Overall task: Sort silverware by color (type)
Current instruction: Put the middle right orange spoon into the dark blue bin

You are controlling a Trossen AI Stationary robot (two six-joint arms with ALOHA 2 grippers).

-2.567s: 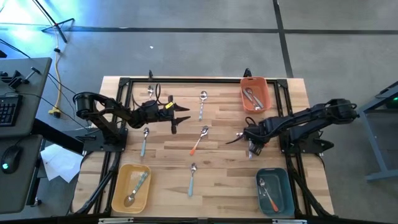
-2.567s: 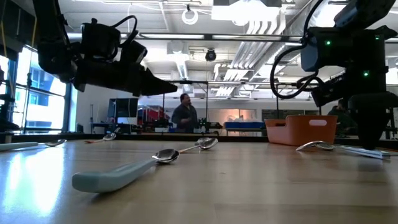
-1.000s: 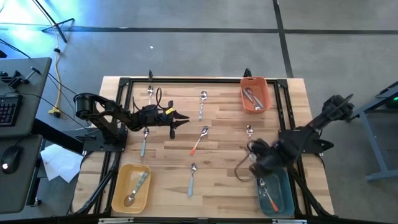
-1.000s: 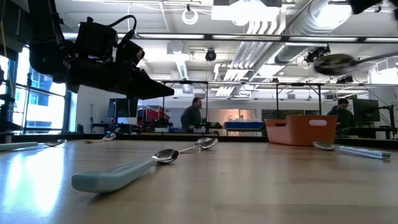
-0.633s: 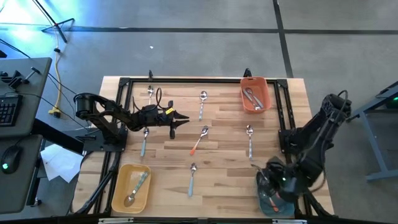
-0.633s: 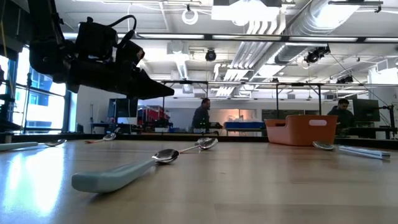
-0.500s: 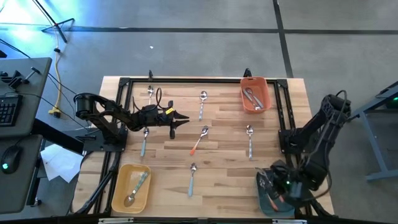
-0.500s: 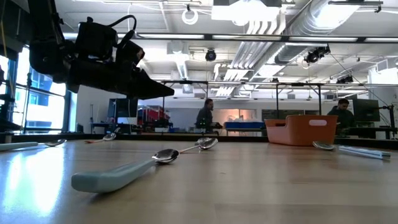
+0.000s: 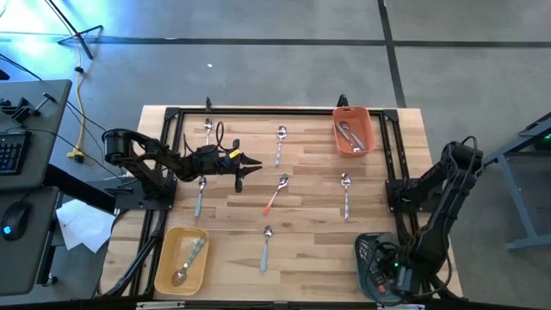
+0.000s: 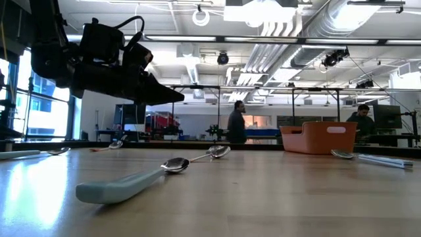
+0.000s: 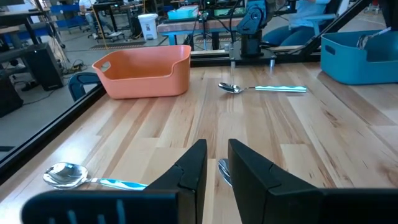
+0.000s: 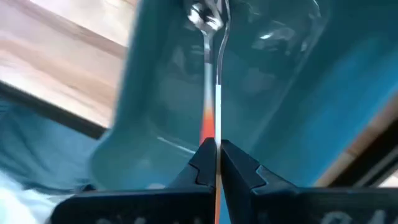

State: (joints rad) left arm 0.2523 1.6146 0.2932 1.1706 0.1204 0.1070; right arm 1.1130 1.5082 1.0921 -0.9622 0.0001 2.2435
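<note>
1. The table is a light wooden top with a black frame along its edges; its middle is mostly open board, with spoons lying well apart from each other.
2. The left arm reaches in low from the left edge, stretched out level above the board. The left gripper points toward the middle, its fingers drawn nearly together with only a narrow gap, holding nothing.
3. The right arm folds back at the right edge and bends steeply down over the front right corner. The right gripper points into the teal bin, fingers pressed on a thin white and orange handle.
4. Three bins sit at corners: the teal one, a yellow bin front left holding a blue-handled piece, and an orange bin back right holding plain metal pieces.
5. An orange-handled spoon lies in the teal bin beside the pinched piece.
6. Loose on the board: an orange spoon near the centre, blue spoons ahead of and behind it, and one toward the right.
</note>
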